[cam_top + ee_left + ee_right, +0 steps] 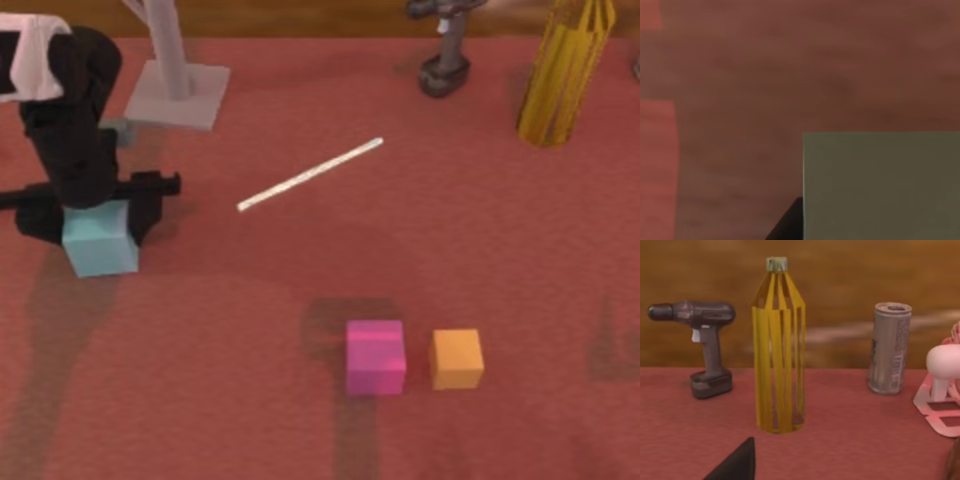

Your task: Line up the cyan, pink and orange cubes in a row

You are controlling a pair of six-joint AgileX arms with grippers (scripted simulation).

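At the table's left side, the AgileX left gripper sits down over the large pale cyan matte cube, black fingers flanking its upper part; whether they have closed on it or only straddle it cannot be told from above. The cube rests well apart from the other two, which sit low and centre-right: the medium hot-pink matte cube and, just beside it to the right with a narrow gap, the small orange matte cube, already forming a short row.

The cyan block looks rigid, light and plain-faced, likely easy to hold by two opposite flat sides near mid-height; as the widest of the three it probably needs the widest jaw spread, and matte faces should resist slipping.

A thin white rod lies slanted between the groups.

The left wrist view shows a shadowed face of the cube at close range. The right wrist view shows a grey cordless drill, a yellow slatted bottle and a silver can on the table; the right arm itself is out of the overhead picture, evidently parked.
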